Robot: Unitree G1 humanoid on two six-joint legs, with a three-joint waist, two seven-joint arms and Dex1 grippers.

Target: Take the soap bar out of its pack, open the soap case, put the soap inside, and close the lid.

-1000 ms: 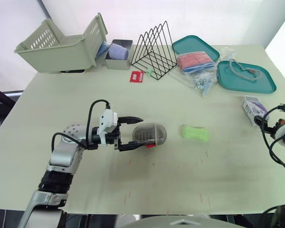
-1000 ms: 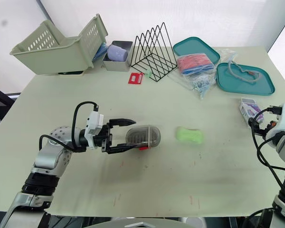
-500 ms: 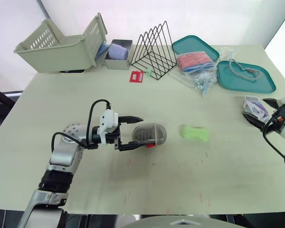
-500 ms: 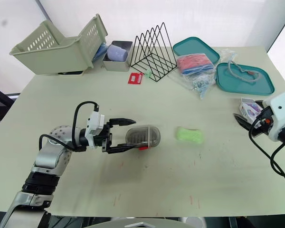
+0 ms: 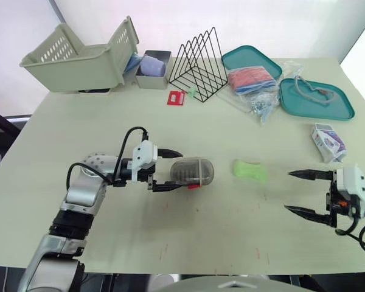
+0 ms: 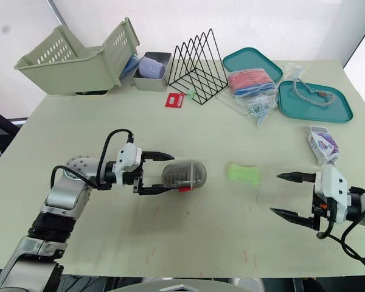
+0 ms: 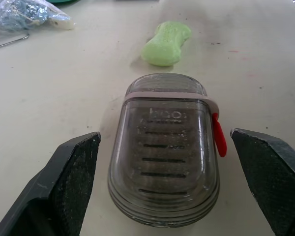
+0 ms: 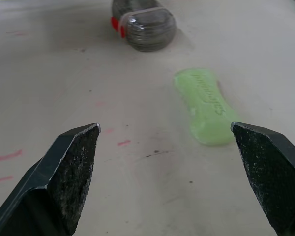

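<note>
Straddling the closed soap case (image 7: 164, 172) with the left gripper (image 5: 182, 170), fingers apart and clear of both its sides, probably to steady it for opening. Pointing the right gripper (image 5: 288, 191), fingers spread wide, toward the unwrapped soap bar (image 5: 250, 170) lying ahead of the tips, likely for pickup.

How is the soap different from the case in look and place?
The soap is solid green and flat; the case is grey, see-through and taller, with a red latch. The case lies between the left tool's open fingers; the soap lies free. Both rest on the table.
</note>
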